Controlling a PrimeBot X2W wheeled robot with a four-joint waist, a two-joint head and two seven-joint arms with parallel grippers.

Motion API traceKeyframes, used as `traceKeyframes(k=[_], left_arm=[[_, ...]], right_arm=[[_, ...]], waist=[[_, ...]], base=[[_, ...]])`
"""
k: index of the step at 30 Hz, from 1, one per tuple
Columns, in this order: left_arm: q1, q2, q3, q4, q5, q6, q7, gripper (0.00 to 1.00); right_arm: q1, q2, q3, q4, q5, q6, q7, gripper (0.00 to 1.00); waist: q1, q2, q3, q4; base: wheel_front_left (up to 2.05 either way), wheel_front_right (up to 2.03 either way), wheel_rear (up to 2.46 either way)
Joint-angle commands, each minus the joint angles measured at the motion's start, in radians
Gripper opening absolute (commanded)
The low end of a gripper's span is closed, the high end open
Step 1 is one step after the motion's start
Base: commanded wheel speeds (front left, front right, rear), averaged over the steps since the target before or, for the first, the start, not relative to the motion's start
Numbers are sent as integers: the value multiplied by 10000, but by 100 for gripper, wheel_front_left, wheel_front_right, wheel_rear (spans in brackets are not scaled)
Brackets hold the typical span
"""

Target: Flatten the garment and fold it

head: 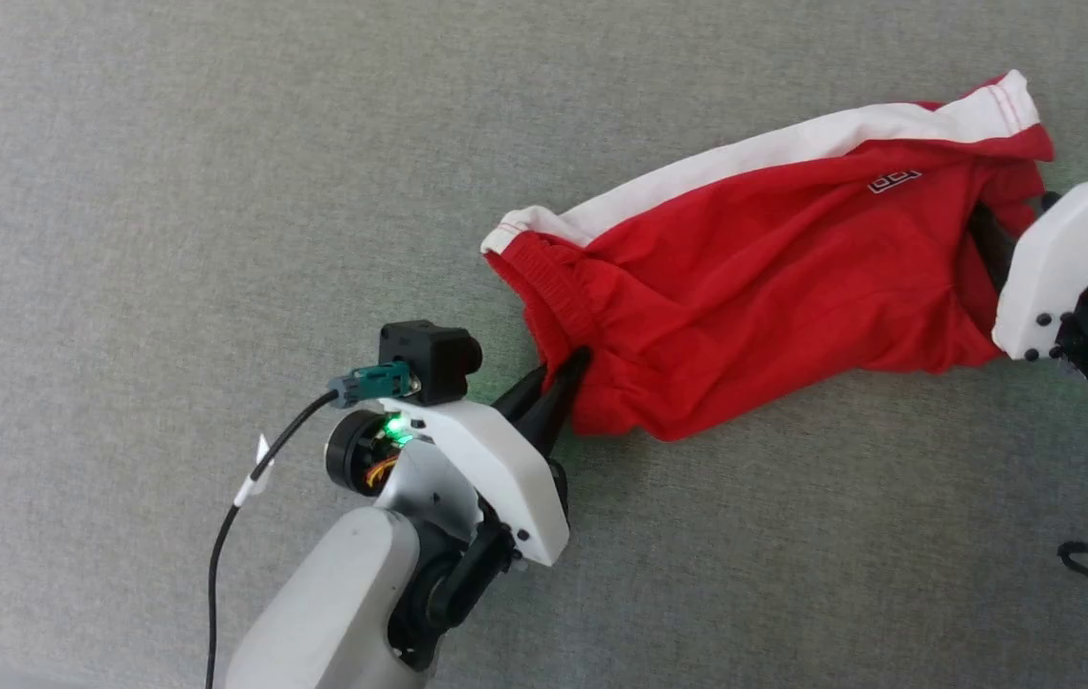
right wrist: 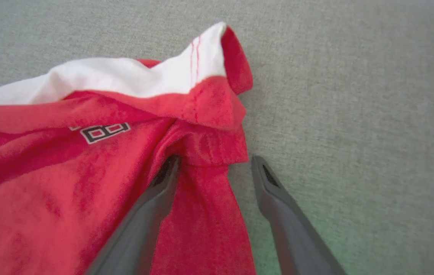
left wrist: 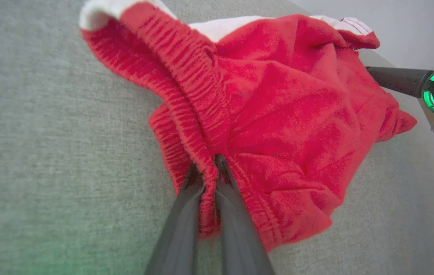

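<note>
The garment (head: pixel 773 258) bears a small blocky outlined print (right wrist: pixel 104 131), its characters not legible.

The head camera looks steeply down onto the grey cloth surface (head: pixel 170 191) from well above, far enough back to take in the whole garment (head: pixel 773 277). The left wrist camera (head: pixel 429 359) rides low behind the left gripper (left wrist: pixel 206 162). It sits very close and faces along the garment from the waistband end toward the surface's far edge. The right wrist camera sits close behind the right gripper (right wrist: pixel 215 160), facing the hem end. All three views share the garment. Its white stripe (head: pixel 744 153) and small print (right wrist: pixel 100 131) show from both head and right wrist.
</note>
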State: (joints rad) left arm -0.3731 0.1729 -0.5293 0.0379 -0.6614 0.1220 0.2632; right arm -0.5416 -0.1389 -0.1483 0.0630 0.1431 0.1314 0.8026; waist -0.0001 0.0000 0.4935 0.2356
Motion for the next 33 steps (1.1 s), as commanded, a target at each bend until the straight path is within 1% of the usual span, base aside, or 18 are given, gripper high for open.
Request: traceKeyframes(k=[1, 2, 3, 4, 6, 11, 17, 21, 26, 30, 31, 33], left_arm=[[3, 22, -49, 363, -21, 2, 59, 0], [-13, 13, -57, 379, -26, -8, 47, 0], [-28, 5, -63, 394, -32, -16, 39, 0], [-41, 0, -65, 408, -38, -20, 30, 0], [-57, 9, -58, 434, -53, -26, 16, 0], [2, 59, 60, 480, -147, 15, -62, 0], [365, 210, 352, 374, -386, 132, -205, 0], [927, 419, 537, 91, -738, 153, -91, 0], [1872, 859, 647, -487, -1159, 135, 230, 0], [2501, 1173, 680, -1043, -1419, 96, 449, 0], [2501, 1173, 680, -1043, -1419, 96, 449, 0], [2772, 1311, 640, -1298, -1517, 70, 585, 0]], right_arm=[[5, 137, 10, 189, -75, -7, 152, 100], [-19, 213, -47, 258, -69, -7, 250, 37], [-37, 276, -77, 302, -59, -7, 355, 16], [-44, 329, -106, 318, -74, -7, 466, 0], [-60, 397, -175, 288, -140, -7, 577, 0], [-31, 538, -523, 178, -224, -7, 330, 0], [495, 722, -1086, 91, 150, -7, -359, 0], [1283, 817, -1379, 5, 595, -7, -689, 0], [2619, 873, -1617, -425, 1183, -7, -1033, 0], [3832, 882, -1752, -864, 1953, -7, -1320, 0], [3832, 882, -1752, -864, 1953, -7, -1320, 0], [4405, 883, -1819, -1056, 2382, -7, -1476, 0]], waist=[[1, 0, 52, 77], [1, 0, 58, 103], [1, 0, 61, 126], [1, 0, 61, 143], [1, 0, 46, 154], [1, 0, -192, 73], [1, 0, -883, -223], [1, 0, -1486, -512], [1, 0, -2159, -881], [1, 0, -2529, -1104], [1, 0, -2529, -1104], [1, 0, -2705, -1224]], base=[[0, 0, 0], [0, 0, 0], [0, 0, 0], [0, 0, 0], [0, 0, 0], [0, 0, 0], [0, 0, 0], [0, 0, 0], [0, 0, 0], [0, 0, 0], [0, 0, 0], [0, 0, 0]])
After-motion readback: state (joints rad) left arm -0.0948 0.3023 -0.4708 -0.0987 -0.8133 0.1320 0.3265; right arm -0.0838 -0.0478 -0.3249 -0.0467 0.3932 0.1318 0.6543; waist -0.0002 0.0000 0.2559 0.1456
